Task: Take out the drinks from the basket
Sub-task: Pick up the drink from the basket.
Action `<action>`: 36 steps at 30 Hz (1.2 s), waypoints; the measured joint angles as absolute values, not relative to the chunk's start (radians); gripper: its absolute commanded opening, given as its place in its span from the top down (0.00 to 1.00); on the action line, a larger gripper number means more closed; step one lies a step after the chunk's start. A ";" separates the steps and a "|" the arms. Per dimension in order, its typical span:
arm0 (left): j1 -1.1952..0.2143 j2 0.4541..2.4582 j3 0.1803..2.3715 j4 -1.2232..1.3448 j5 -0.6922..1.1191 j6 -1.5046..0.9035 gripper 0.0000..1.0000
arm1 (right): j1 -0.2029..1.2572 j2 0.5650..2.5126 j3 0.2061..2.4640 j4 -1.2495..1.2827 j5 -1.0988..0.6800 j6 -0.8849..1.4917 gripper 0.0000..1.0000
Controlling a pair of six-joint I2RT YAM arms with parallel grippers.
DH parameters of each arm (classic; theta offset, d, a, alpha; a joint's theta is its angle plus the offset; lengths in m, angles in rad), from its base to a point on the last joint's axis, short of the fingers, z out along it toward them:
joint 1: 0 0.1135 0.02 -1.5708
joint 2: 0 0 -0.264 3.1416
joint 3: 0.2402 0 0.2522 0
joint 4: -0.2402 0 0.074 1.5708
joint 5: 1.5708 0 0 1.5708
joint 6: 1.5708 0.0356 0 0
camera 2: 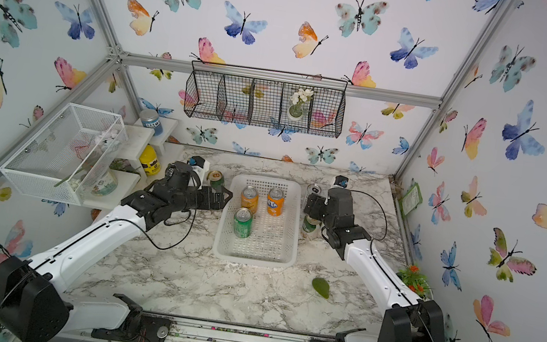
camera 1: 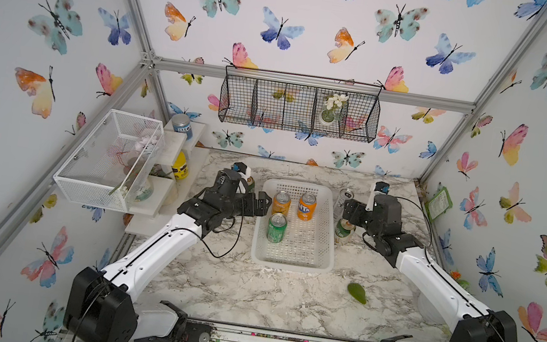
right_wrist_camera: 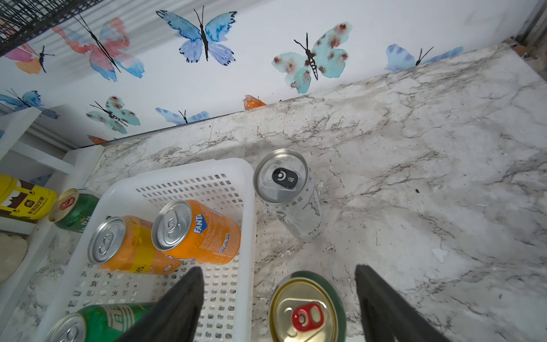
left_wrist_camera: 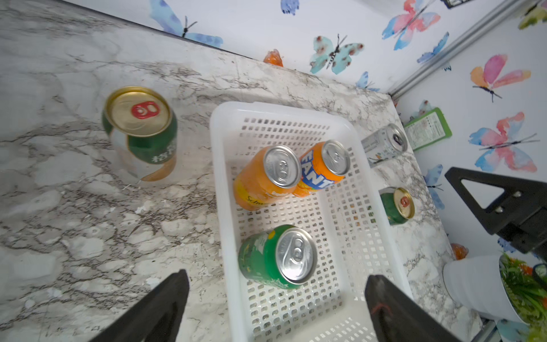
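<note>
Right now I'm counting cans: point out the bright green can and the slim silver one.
bright green can [camera 1: 276, 233]: top view, side label.
slim silver can [right_wrist_camera: 281, 177]: right wrist view, lid.

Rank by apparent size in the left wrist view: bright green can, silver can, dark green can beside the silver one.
1. bright green can, nearest the camera.
2. silver can.
3. dark green can, only slightly smaller; close call.

White basket [camera 1: 291, 263], bright green can [camera 1: 276, 229]
</note>
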State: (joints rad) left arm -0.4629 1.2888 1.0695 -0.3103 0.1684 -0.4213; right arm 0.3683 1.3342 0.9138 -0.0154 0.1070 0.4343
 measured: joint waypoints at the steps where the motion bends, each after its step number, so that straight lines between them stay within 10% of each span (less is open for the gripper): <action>1: -0.484 1.305 1.080 -0.314 0.161 -0.417 0.01 | 0.368 1.330 0.905 -0.010 0.107 0.434 0.17; 36: -0.701 1.747 1.283 -0.477 -0.173 -0.348 0.18 | 0.368 1.329 0.878 0.016 0.107 0.434 0.17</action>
State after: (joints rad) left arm -0.7013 1.7466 1.2831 -0.4767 -0.1730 -0.3477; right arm 0.3683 1.3293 0.8776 0.0162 0.1066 0.4335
